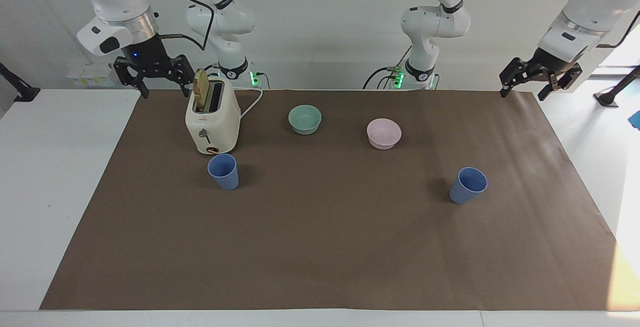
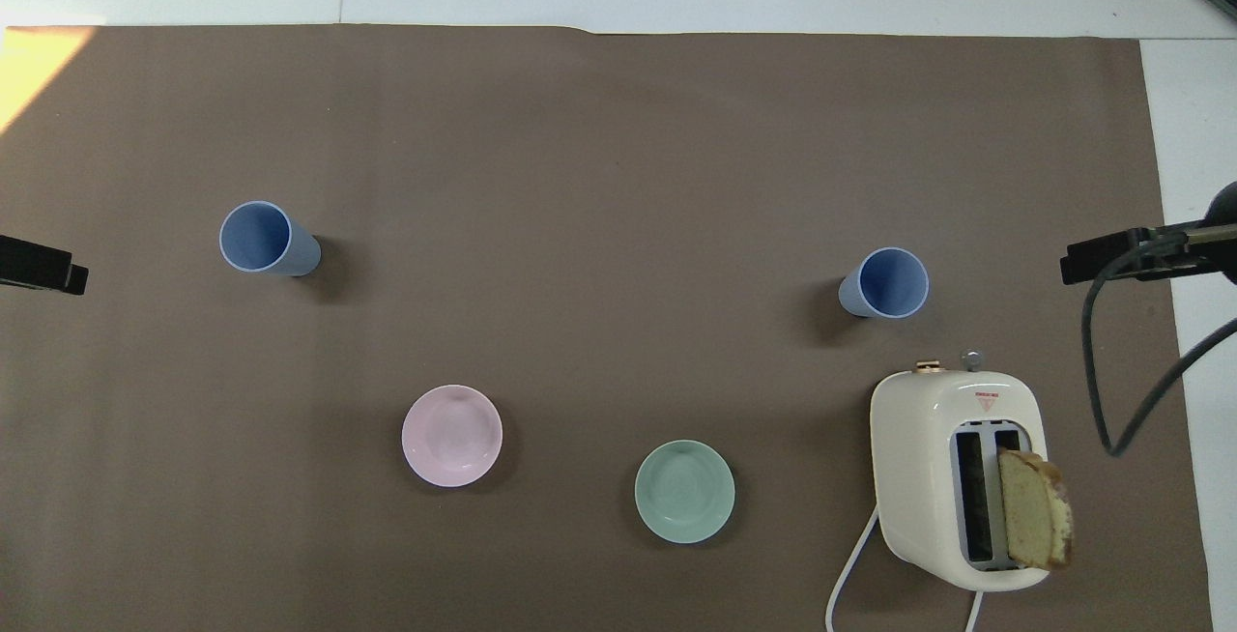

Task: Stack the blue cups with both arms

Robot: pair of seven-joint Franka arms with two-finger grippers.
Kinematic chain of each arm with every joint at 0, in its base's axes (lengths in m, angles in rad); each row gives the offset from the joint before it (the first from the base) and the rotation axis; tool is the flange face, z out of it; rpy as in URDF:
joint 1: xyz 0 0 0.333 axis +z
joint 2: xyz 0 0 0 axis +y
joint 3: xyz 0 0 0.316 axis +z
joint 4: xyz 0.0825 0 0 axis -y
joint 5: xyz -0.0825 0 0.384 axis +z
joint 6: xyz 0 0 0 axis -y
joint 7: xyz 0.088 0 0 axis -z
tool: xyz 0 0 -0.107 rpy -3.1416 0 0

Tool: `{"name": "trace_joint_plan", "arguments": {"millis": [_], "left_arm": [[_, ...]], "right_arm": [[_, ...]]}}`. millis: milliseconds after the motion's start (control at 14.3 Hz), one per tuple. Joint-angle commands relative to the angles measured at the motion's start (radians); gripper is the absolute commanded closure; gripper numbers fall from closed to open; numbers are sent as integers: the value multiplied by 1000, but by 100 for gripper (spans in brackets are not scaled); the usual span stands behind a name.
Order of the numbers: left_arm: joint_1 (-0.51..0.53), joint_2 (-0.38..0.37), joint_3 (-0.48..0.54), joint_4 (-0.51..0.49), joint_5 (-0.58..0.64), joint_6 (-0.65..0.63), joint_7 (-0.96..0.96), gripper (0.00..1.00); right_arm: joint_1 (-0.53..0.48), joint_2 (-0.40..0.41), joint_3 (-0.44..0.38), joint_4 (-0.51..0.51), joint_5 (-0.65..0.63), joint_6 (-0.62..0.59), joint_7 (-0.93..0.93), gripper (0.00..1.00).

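Note:
Two blue cups stand upright and apart on the brown mat. One blue cup (image 1: 223, 171) (image 2: 886, 284) stands just farther from the robots than the toaster. The other blue cup (image 1: 468, 185) (image 2: 263, 240) is toward the left arm's end of the table. My right gripper (image 1: 167, 88) (image 2: 1102, 260) hangs open and empty above the mat's corner beside the toaster. The left gripper (image 1: 523, 94) (image 2: 43, 267) also hangs open and empty, above the mat's edge at its own end. Both arms wait, well apart from the cups.
A cream toaster (image 1: 212, 119) (image 2: 957, 477) with a bread slice (image 1: 201, 88) (image 2: 1034, 521) sticking up stands toward the right arm's end. A mint-green bowl (image 1: 305, 119) (image 2: 684, 491) and a pale pink bowl (image 1: 383, 133) (image 2: 451, 435) sit nearer to the robots than the cups.

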Motion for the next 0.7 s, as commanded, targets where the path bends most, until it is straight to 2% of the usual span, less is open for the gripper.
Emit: {"name": "trace_joint_plan", "arguments": {"millis": [0, 630], "left_arm": [[5, -23, -3, -23, 15, -4, -7, 0], [8, -23, -3, -28, 15, 6, 3, 0]], "right_arm": [[-8, -28, 0, -36, 8, 28, -12, 0], [-8, -28, 0, -36, 10, 29, -13, 0]]}}
